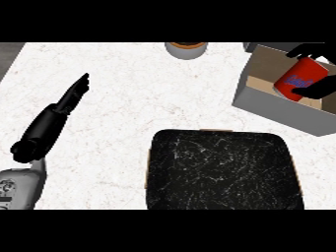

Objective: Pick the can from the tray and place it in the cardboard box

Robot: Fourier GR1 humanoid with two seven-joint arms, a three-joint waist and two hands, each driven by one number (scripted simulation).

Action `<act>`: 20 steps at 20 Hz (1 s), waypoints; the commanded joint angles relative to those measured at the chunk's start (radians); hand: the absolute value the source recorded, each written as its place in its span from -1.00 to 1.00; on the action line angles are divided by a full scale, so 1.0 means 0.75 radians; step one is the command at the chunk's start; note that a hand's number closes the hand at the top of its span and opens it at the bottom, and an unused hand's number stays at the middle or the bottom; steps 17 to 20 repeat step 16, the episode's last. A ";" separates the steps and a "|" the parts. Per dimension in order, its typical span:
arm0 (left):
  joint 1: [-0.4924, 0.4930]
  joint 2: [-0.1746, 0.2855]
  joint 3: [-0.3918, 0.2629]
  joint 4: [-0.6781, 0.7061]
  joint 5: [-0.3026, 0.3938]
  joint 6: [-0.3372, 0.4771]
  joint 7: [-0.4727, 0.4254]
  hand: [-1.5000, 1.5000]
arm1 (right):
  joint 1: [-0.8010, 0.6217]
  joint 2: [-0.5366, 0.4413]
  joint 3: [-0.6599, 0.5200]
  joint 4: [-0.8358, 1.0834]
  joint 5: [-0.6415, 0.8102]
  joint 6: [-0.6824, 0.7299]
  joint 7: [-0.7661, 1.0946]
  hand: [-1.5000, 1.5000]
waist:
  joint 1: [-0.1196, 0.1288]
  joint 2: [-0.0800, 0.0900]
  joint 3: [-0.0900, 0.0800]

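Observation:
A red can (pixel 300 78) with a blue label hangs tilted over the open cardboard box (pixel 272 106) at the right. My right hand (pixel 327 66) is curled round the can, fingers above it and thumb below. The black tray (pixel 225 170) with pale scratches lies bare in the lower middle. My left hand (pixel 70 98) stays at the left over the white counter, fingers straight and pointing away, far from tray and box.
A round grey container (pixel 185 49) with a brown top stands at the counter's far edge, left of the box. The counter's left edge runs diagonally past my left forearm (pixel 14 189).

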 commanded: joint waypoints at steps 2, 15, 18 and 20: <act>-0.029 -0.008 0.015 0.008 0.003 0.012 0.024 0.00 | -0.013 0.036 -0.202 0.051 -0.220 -0.044 -0.214 -1.00 | -0.019 0.004 0.008; -0.013 -0.013 -0.007 -0.010 0.003 -0.020 -0.011 0.00 | -0.174 -0.042 -0.833 0.482 -0.775 -0.023 0.010 -1.00 | 0.025 0.023 0.008; -0.009 0.035 0.040 0.003 0.056 -0.079 -0.023 0.00 | -0.136 -0.076 -0.852 0.484 -0.791 -0.012 -0.028 -1.00 | 0.018 0.020 0.008; -0.009 0.035 0.040 0.003 0.056 -0.079 -0.023 0.00 | -0.136 -0.076 -0.852 0.484 -0.791 -0.012 -0.028 -1.00 | 0.018 0.020 0.008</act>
